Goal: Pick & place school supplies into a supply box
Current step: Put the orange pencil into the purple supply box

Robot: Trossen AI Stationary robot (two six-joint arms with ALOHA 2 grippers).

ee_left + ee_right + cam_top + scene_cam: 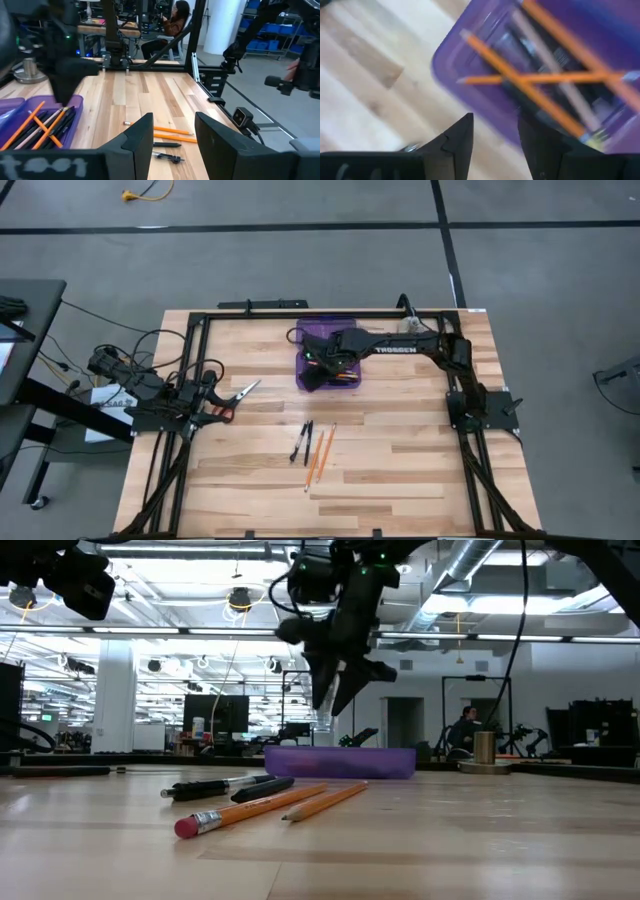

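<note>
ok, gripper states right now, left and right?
Left gripper: open, empty, by the scissors.
Right gripper: open, empty, above the supply box.

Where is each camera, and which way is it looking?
High view: above the table, looking straight down; shows both arms, the purple box, the scissors.
Low view: table height, looking across; right gripper hangs over the box.
Left wrist view: looks past the left gripper at the pencils.
Right wrist view: looks down past its fingers into the box.
Shared: the box shows everywhere.

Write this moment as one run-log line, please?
right hand: open, empty, above purple box | left hand: open, waiting by scissors | on table: pens, pencils
</note>
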